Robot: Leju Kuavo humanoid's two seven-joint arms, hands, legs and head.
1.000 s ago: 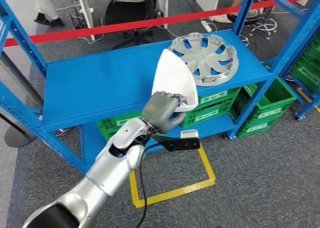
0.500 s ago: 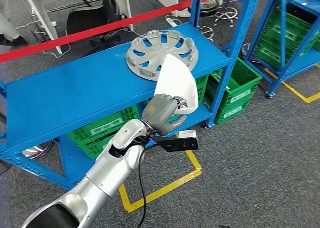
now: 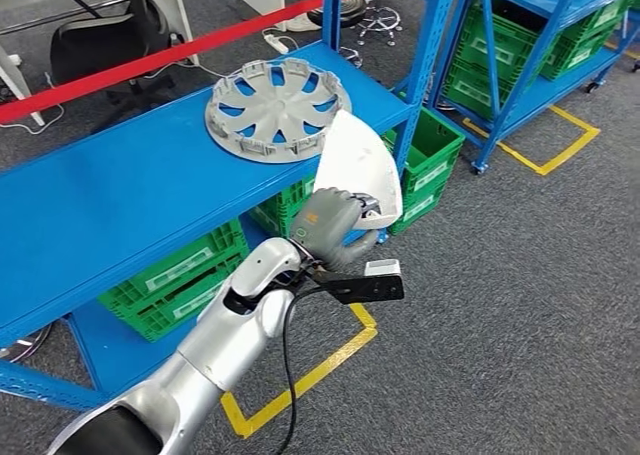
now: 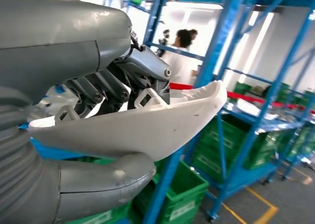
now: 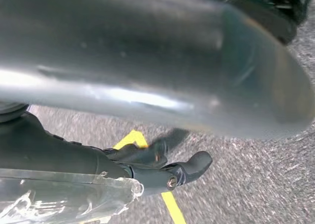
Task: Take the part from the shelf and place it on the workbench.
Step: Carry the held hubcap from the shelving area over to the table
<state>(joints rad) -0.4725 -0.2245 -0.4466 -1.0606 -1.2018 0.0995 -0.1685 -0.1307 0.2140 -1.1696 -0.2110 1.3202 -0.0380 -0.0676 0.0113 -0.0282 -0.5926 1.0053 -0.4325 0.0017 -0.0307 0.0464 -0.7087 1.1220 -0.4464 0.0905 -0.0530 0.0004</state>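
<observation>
Clamping thumb and fingers [image 4: 111, 83] of my left hand [image 3: 330, 227] on the white part [image 3: 356, 165], I hold it clear of the blue shelf [image 3: 98, 205] (view swung rightward, so I'm probably turning toward the workbench).

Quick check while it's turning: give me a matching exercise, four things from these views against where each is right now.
Things:
1. white part
2. hubcap
3. green crate
4. red tape

Places:
A. flat on the blue shelf
B. on the lower level, under the shelf top
C. stretched across behind the shelf
D. held in the left hand

Pairs: 1-D, 2-A, 3-B, 4-C
</observation>
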